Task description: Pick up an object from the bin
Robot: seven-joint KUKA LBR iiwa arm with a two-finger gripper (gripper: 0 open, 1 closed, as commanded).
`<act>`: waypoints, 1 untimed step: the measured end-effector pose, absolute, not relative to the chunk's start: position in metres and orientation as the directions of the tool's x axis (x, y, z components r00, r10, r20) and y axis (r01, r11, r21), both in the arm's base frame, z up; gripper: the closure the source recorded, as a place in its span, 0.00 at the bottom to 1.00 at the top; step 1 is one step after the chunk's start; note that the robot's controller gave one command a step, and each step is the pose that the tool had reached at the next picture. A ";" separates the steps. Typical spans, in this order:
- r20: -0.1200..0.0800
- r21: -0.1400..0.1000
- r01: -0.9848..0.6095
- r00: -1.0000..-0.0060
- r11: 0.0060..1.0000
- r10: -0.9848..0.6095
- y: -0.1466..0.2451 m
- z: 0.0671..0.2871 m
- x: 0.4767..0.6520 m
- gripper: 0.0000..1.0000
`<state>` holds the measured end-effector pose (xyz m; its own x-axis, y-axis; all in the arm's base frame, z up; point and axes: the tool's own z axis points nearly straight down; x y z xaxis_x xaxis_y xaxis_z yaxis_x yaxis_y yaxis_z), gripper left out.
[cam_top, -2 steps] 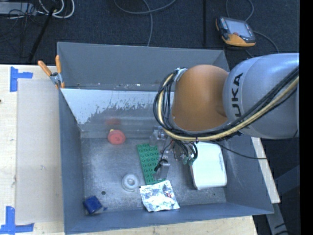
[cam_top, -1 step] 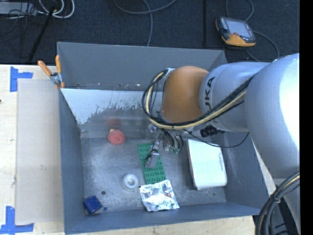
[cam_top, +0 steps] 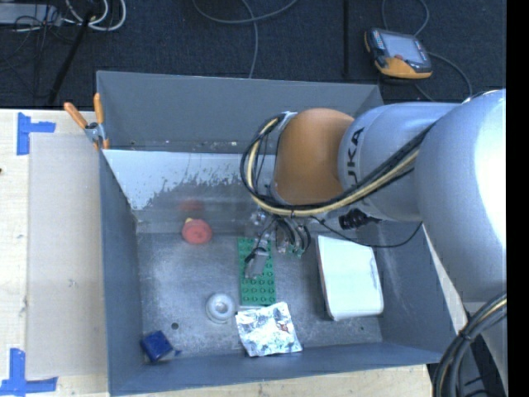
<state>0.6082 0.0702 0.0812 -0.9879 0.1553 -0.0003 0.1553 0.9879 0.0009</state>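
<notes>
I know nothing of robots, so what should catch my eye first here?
The big silver arm with its orange cover reaches in from the right, its gripper over a flat green studded building plate in the middle of the grey metal bin. Around it lie a white rectangular box on the right, a red round cap at the back left and a crumpled silver foil packet at the front.

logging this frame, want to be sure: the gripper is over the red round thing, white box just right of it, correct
Not quite. The camera view shows the gripper over the green studded plate in mid bin, not the red round thing, which lies apart to the view's left. The white box does sit just right of it.
</notes>
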 end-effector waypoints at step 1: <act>-0.006 0.002 0.143 -0.990 0.990 0.143 0.069 0.179 0.572 1.00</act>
